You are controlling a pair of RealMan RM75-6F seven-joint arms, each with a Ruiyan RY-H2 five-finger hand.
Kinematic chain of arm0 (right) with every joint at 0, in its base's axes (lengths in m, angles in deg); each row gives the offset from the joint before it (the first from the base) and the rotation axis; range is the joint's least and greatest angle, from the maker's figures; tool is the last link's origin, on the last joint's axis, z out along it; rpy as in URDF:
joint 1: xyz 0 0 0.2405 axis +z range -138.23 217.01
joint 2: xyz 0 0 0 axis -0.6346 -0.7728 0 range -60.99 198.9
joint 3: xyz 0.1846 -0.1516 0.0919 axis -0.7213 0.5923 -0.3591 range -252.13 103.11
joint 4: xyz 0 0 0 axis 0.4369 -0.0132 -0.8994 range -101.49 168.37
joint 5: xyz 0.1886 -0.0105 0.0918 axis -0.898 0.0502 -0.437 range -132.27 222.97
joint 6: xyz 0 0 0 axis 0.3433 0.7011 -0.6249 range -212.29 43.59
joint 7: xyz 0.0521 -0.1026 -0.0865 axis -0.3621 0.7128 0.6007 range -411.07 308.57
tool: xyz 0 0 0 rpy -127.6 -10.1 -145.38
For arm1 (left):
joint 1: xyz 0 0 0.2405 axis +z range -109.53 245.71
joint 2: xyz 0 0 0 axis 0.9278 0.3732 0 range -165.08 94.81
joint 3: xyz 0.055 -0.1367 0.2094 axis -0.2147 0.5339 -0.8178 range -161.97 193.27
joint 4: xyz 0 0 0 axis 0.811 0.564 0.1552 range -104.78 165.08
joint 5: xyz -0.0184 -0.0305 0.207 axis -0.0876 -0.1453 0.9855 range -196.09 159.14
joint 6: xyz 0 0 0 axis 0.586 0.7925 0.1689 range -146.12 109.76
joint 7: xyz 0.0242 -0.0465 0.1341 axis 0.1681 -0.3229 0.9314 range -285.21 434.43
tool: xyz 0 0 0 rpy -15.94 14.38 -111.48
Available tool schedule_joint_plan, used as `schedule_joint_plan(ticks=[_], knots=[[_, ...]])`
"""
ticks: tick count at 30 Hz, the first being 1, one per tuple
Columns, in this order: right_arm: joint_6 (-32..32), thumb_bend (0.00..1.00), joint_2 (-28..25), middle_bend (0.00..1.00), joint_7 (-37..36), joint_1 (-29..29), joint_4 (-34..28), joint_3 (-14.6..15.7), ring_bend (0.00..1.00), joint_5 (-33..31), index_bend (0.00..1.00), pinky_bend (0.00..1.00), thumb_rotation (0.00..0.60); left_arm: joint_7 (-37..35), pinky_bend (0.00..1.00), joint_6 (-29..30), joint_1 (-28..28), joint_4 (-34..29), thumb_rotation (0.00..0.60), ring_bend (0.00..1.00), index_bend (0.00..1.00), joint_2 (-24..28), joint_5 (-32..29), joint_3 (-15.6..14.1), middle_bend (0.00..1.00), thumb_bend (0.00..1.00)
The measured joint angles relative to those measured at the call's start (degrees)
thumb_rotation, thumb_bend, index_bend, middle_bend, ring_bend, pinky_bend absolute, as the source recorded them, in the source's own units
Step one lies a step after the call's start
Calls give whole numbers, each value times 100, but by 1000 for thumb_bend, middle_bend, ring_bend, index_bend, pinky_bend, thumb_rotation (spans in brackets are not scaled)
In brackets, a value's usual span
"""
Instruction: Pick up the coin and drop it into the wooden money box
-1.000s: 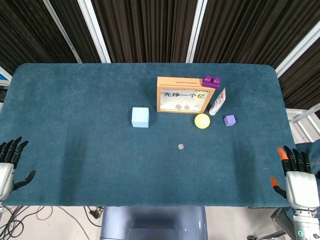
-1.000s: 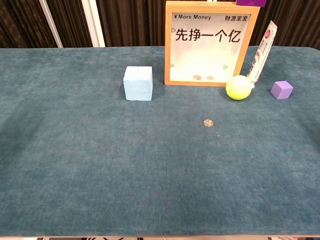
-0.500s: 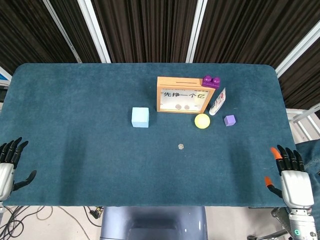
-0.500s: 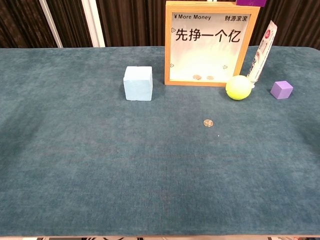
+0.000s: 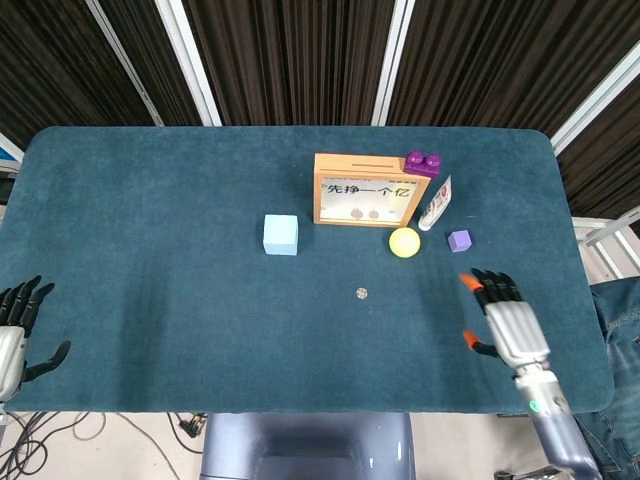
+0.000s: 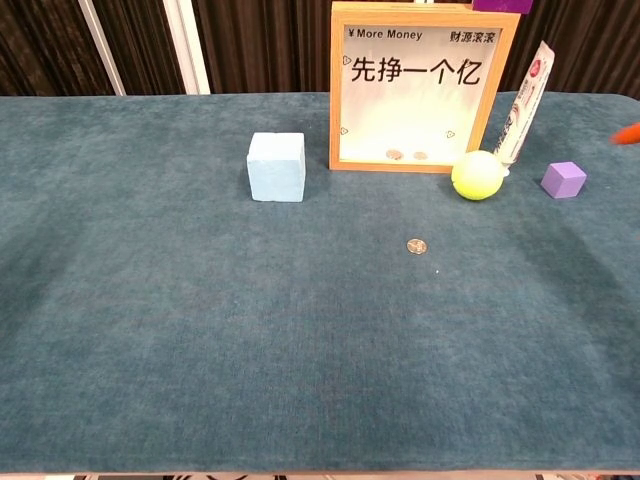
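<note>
Head view puts the coin (image 5: 362, 293) flat on the teal table (image 5: 150, 230), alone near the middle, touching nothing. At 12 o'clock from it stands the wooden money box (image 5: 364, 190), upright, with a slot along its top edge and 2 coins visible behind its clear front. A yellow ball (image 5: 404, 242) sits at 1 o'clock from the coin, just beside the box's lower right corner. A tube (image 5: 435, 203) leans by the box's right side, and a purple brick (image 5: 421, 162) sits at the box's top right corner. A small purple cube (image 5: 459, 240) lies at 3 o'clock from the ball. A light blue cube (image 5: 281, 235) rests at 10 o'clock from the coin, well apart from it.

The right hand (image 5: 505, 319) hangs over the table at 4 o'clock from the coin, fingers spread, grasping nothing. The left hand (image 5: 18, 330) sits at the table's near left edge, fingers apart, also empty.
</note>
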Motion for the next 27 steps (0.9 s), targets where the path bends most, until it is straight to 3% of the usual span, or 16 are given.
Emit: schedule_joint_plan(ticks=[11, 18, 27], knots=[[-686, 371, 1102, 72, 1049, 1006, 541, -352, 7, -1075, 164, 0, 600, 14, 16, -66, 5, -67, 600, 0, 140, 35, -106, 12, 3, 311], [-824, 371, 1499, 74, 1205, 1255, 891, -327, 42, -1330, 175, 0, 600, 33, 16, -63, 11, -77, 600, 0, 141, 30, -132, 26, 3, 313], [-819, 371, 1940, 81, 1256, 1471, 1426, -216, 44, -1354, 264, 0, 600, 44, 16, -118, 7, -112, 600, 0, 155, 51, -180, 26, 3, 313]])
